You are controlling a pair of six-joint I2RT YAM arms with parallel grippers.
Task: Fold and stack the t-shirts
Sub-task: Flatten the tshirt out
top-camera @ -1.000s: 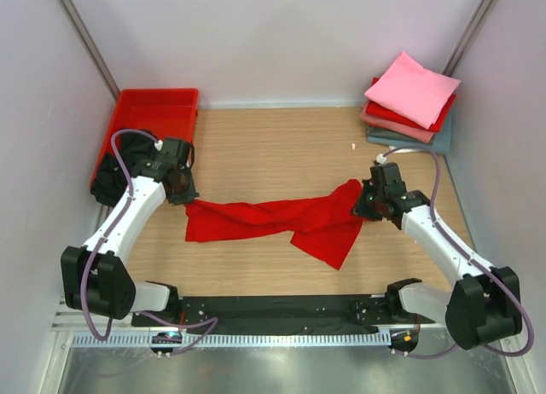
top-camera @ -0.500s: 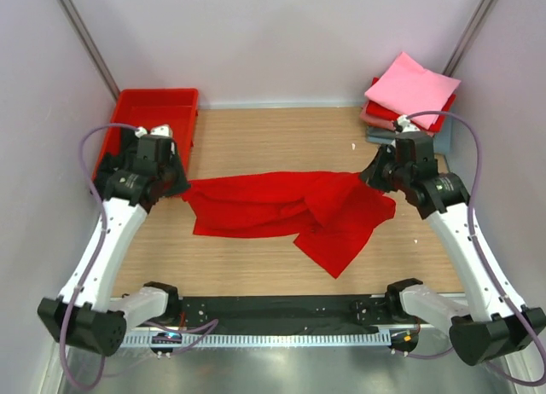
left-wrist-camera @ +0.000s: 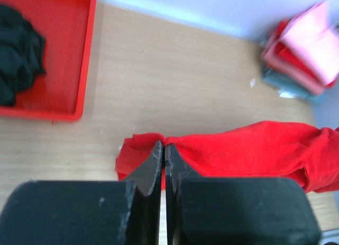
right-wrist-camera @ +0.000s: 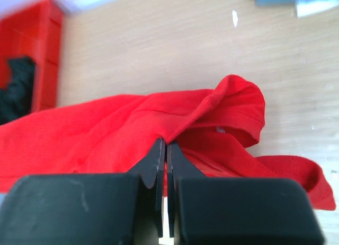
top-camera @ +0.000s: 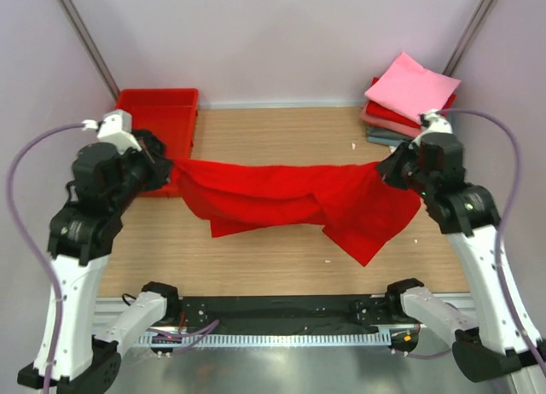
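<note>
A bright red t-shirt [top-camera: 281, 194] hangs stretched above the table between my two grippers. My left gripper [top-camera: 169, 167] is shut on its left end, seen pinched at the fingertips in the left wrist view [left-wrist-camera: 164, 145]. My right gripper [top-camera: 386, 165] is shut on the right end, with cloth [right-wrist-camera: 106, 133] bunched at the jaws [right-wrist-camera: 166, 142]. A loose corner of the shirt droops low at the right [top-camera: 371, 236]. A black t-shirt [left-wrist-camera: 18, 49] lies crumpled in the red tray [top-camera: 158, 104]. Folded t-shirts [top-camera: 411, 91], pink on top, are stacked at the back right.
The red plastic tray [left-wrist-camera: 79, 70] stands at the back left by the wall. A small white scrap [top-camera: 353, 145] lies on the wood near the stack. Grey walls close in on both sides.
Both arms have risen and moved apart, lifting the red t-shirt off the table and pulling it taut between them. Both grips have stayed shut.
</note>
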